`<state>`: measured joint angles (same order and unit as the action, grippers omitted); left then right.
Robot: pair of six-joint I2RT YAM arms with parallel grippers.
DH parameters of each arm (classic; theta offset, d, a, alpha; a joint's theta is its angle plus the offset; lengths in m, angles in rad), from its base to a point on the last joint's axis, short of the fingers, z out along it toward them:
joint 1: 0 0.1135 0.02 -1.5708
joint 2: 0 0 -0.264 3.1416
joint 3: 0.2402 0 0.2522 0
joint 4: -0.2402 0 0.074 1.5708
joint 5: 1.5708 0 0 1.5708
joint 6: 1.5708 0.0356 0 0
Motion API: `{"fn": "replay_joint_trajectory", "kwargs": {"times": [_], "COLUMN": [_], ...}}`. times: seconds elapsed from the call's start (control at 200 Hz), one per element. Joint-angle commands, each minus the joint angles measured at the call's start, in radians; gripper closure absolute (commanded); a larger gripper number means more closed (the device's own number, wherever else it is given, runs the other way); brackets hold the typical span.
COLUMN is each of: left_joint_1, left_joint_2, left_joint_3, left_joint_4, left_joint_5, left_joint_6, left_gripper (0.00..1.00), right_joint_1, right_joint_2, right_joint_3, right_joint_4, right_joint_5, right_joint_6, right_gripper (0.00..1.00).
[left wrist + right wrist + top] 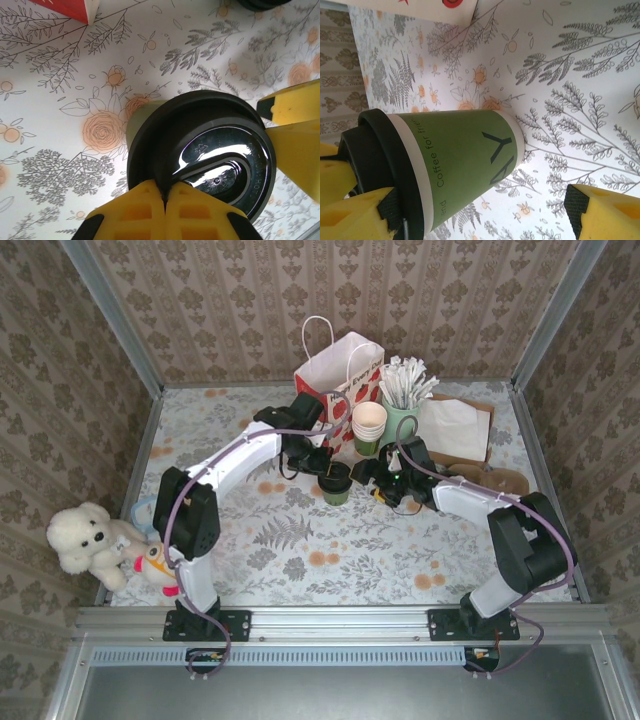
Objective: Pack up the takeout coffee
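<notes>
The takeout coffee [336,483], a small dark green paper cup with a black lid, stands upright near the middle of the floral-printed counter [300,560]. It is just in front of a red-and-white paper bag with white handles [335,380], and it sits between the two claws.

The left claw [165,195] hangs directly above the cup. Its yellow fingers [135,212] are pressed flat together with no gap, their tips over the near rim of the lid. Whether they nip that rim I cannot tell.

The right claw [482,207] faces the cup from its right side, rolled so that the cup lies crosswise in the right wrist view. This claw is spread wide. One padded finger [365,217] sits at the lid's rim, and the other [607,212] stands apart from the cup's base, with bare counter between them.

The left arm rises from its base at the near edge and folds at a high elbow on the left. Its forearm reaches forward and to the right toward the bag, and the wrist is bent down over the cup. The right arm has its elbow out to the right, and its forearm runs low and leftward to the cup.

Behind the cup, beside the bag, stand a stack of cream paper cups [369,420] and a mint-green cup of white stirrers [402,422].
</notes>
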<state>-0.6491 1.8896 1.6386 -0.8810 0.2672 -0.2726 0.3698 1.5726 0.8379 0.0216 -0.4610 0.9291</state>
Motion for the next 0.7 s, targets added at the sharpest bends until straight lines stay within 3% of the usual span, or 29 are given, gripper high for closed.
{"fn": "replay_joint_trajectory", "kwargs": {"times": [0.0,0.155,0.36,0.695], "left_joint_1": [-0.018,-0.019,-0.035,-0.056], "left_joint_2": [0.022,0.039,0.092,0.11], "left_joint_3": [0.034,0.122,0.183,0.177], "left_joint_4": [-0.106,-0.17,-0.222,-0.205], "left_joint_5": [0.003,0.066,0.066,0.0], "left_joint_6": [0.192,0.31,0.362,0.337], "left_gripper": [1.0,1.0,1.0,1.0], "right_joint_1": [-0.029,-0.067,-0.068,-0.063], "right_joint_2": [-0.009,0.061,0.101,0.1], "right_joint_3": [0.061,0.081,0.157,0.1], "right_joint_4": [-0.054,-0.001,-0.111,-0.033], "right_joint_5": [-0.079,-0.243,-0.188,-0.258], "right_joint_6": [-0.056,-0.069,-0.123,-0.107], "right_gripper": [0.12,0.21,0.28,0.28]}}
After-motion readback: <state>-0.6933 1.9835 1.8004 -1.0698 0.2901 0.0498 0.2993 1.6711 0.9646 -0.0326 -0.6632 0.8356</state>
